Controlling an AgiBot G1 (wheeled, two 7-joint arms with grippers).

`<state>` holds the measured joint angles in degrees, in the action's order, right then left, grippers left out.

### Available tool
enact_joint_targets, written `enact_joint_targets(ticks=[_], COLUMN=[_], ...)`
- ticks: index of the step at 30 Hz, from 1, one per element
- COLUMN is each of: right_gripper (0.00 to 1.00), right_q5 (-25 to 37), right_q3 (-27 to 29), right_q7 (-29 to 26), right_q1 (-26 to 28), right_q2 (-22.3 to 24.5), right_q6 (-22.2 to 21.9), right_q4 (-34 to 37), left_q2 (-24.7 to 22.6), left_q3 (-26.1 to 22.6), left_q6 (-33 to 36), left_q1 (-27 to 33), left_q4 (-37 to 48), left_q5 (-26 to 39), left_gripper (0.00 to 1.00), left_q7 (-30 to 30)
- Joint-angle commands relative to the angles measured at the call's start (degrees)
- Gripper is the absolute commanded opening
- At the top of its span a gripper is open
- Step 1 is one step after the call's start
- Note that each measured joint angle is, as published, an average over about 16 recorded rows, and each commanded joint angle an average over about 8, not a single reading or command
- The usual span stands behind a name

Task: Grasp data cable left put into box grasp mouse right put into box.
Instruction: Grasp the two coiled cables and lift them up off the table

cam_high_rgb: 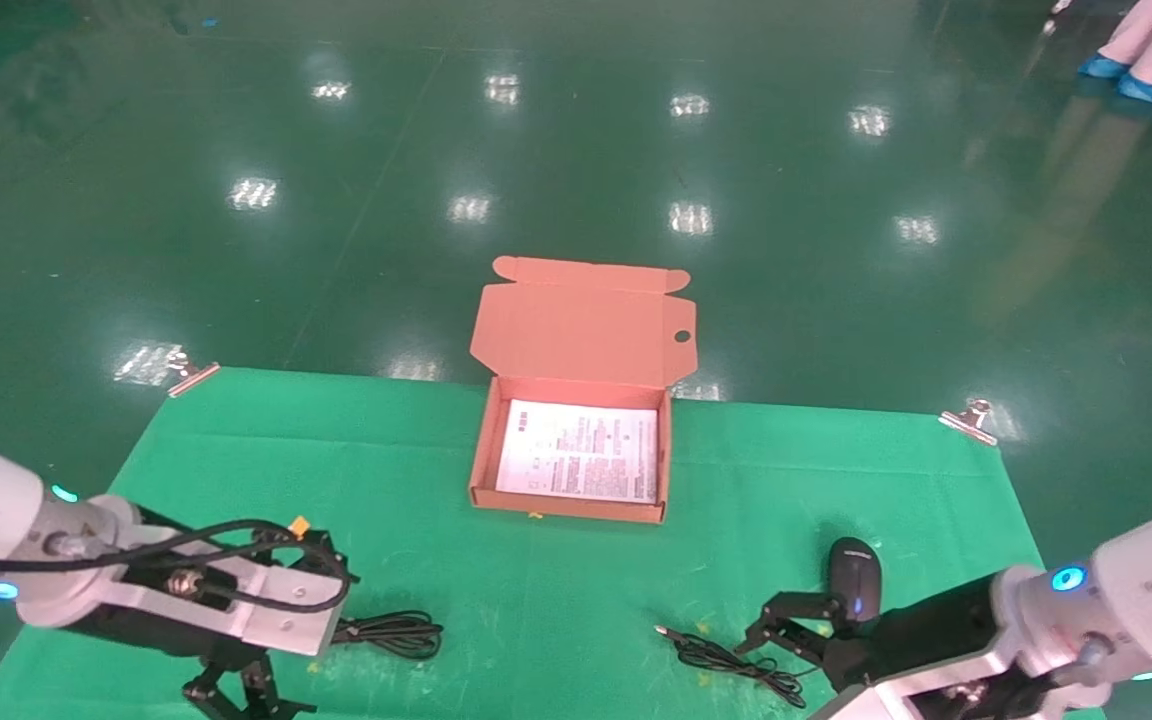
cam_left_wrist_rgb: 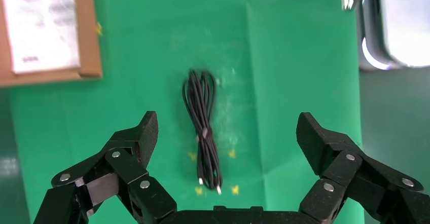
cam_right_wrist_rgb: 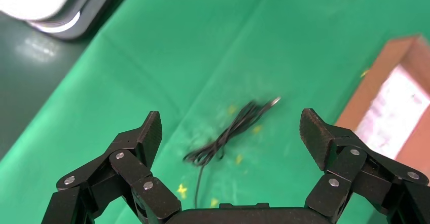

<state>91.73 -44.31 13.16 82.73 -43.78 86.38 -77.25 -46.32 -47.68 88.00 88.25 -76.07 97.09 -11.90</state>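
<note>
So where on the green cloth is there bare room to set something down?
Free: the green cloth left of the open salmon cardboard box, and right of it. Also the strip between the box front and the near objects. Crowded: the near edge, with the coiled black data cable, black mouse, its cord and both grippers.

One box [cam_high_rgb: 576, 505], one mouse [cam_high_rgb: 856, 578], one data cable [cam_high_rgb: 391, 633].

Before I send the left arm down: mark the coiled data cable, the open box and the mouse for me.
Thin black coiled data cable [cam_left_wrist_rgb: 203, 127], left wrist view, on the middle of the bundle.
Shallow salmon-orange cardboard box [cam_high_rgb: 481, 455], head view, on its left wall.
Black computer mouse [cam_high_rgb: 854, 578], head view, on its top shell.
</note>
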Motion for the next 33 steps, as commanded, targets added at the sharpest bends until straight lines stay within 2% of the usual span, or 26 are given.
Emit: enact_joint_targets(ticks=[1,7,14,22,33], right_gripper=[1.00,1.00,1.00,1.00,1.00], right_q5=[2.7,8.7,11.7,11.8,12.0], right_q3=[-1.7,-3.6,-3.8,-3.3,-3.1], right_q7=[1.1,-0.2,-4.5,-7.6,-7.1], right_q1=[-0.3,-2.2,-4.3,-5.7,-5.0], right_q2=[-0.4,-1.7,-2.9,-5.5,-10.9], right_q6=[-0.7,-4.6,-8.7,-12.3,-16.4], right_q4=[0.0,0.8,4.0,13.1,27.1], left_q2=[-0.7,-3.4,-6.5,-8.5,-13.4], left_q3=[-1.7,-3.9,-4.2,-3.7,-4.3], left_q6=[-0.4,-2.0,-6.2,-11.7,-16.5], left_q1=[0.0,-1.2,-2.5,-4.7,-4.4], left_q4=[0.0,2.8,10.0,18.2,31.3], left_q5=[2.5,6.2,8.1,8.6,10.5], left_gripper=[1.00,1.00,1.00,1.00,1.00], left_q7=[-0.9,-4.0,-5.4,-4.8,-1.6])
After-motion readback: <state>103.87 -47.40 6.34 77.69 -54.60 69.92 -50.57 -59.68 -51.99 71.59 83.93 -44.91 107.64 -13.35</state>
